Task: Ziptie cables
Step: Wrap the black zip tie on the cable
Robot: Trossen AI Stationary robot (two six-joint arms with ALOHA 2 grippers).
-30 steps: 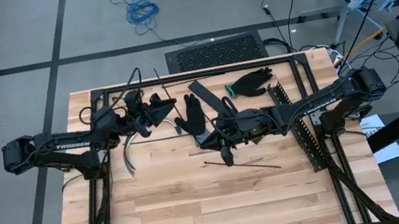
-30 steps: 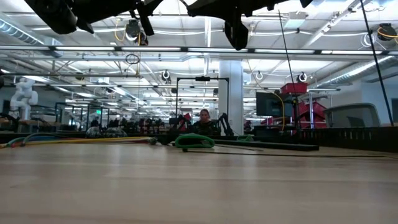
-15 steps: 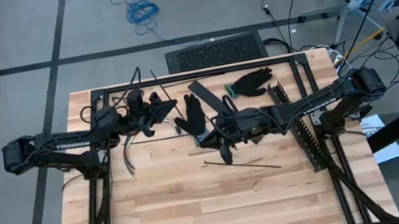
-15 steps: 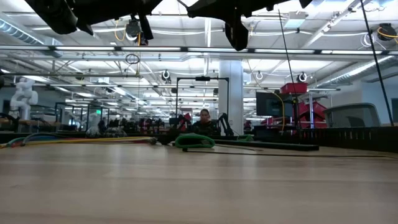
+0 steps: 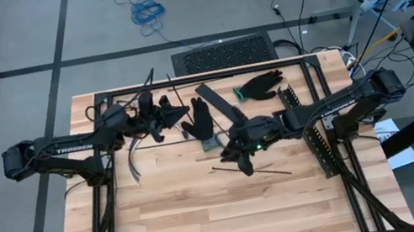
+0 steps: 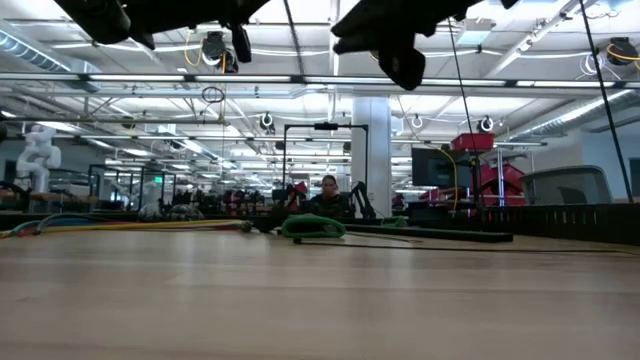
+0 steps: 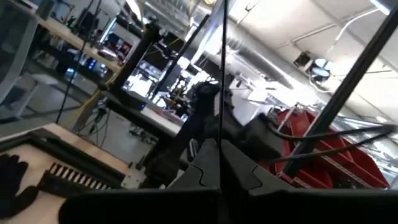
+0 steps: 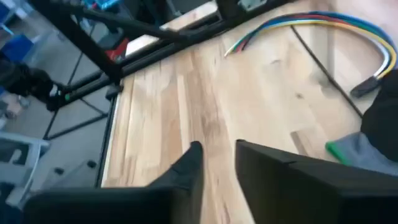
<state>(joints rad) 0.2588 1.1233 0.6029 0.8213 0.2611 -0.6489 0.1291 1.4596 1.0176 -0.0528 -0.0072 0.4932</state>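
While both arms hang above the bench (image 5: 208,218), the left gripper (image 5: 182,118) sits over the rear left area, jaws clenched on a thin black stick (image 7: 221,81) that stands up between them. The right gripper (image 5: 227,157) hovers mid-bench near a black glove (image 5: 201,119), jaws slightly parted with nothing between them. The cables (image 5: 131,162), a curved multicoloured bundle, lie flat on the bench's left side, below the left arm and apart from both grippers.
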